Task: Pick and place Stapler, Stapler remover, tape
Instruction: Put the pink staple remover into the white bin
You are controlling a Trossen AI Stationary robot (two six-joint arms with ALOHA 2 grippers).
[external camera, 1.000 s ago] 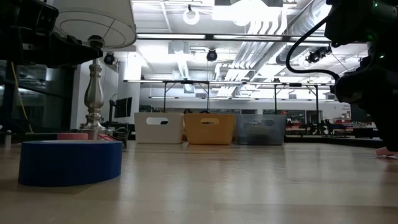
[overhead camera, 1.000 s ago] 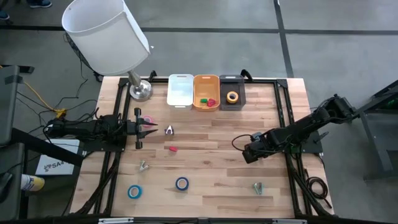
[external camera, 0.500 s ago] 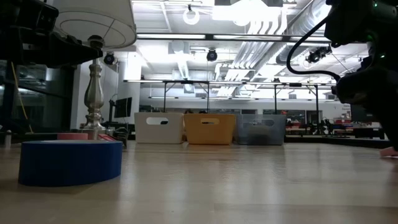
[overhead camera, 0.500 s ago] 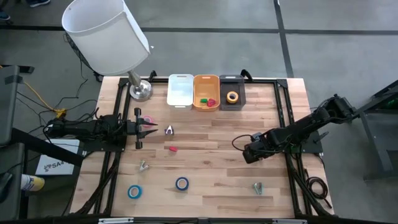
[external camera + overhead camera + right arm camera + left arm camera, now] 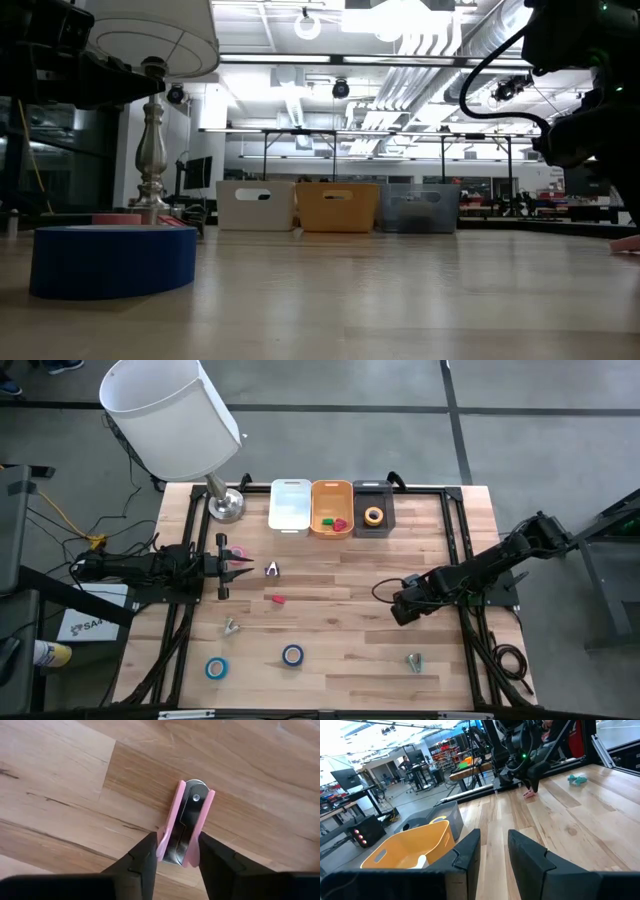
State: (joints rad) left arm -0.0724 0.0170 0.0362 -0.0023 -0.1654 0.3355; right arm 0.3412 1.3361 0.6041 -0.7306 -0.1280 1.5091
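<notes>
pink staple remover — btwn right gripper [image 5: 175, 851] jaws

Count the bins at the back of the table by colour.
White bin: 1
Orange bin: 1
Grey bin: 1
Total: 3

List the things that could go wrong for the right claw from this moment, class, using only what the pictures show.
1. The right claw pinches only the near end of the pink staple remover, which lies on the table. Such an end grip could let it pivot or slip on lifting.
2. The bins, like the orange bin, stand far across the table at its back edge, so a loose hold might drop it on the way.
</notes>
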